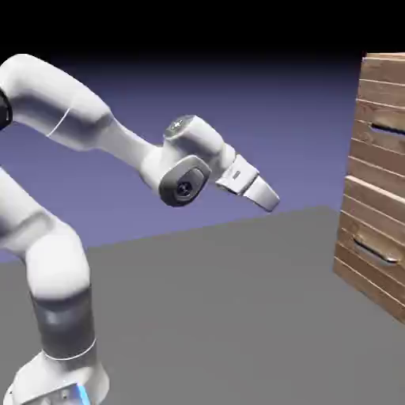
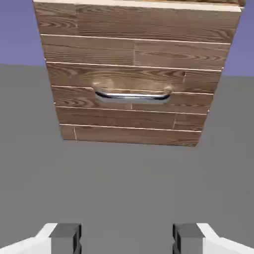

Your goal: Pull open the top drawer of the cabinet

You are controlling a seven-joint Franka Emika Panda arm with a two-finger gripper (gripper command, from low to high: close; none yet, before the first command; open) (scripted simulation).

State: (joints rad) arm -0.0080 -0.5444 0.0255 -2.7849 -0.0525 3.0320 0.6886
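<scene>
At the exterior view's right, one cabinet [image 1: 378,182], two bar handles, one gripper [image 1: 269,198] well short, fingers [image 2: 64,237] apart.

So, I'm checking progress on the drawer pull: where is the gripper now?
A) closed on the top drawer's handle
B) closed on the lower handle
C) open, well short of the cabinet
C: in the exterior view the gripper hangs far from the cabinet, and the hand view shows spread fingertips holding nothing.

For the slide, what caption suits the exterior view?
Franka arm's open gripper hangs in mid-air, angled down toward the cabinet, well short of the closed top drawer.
</scene>
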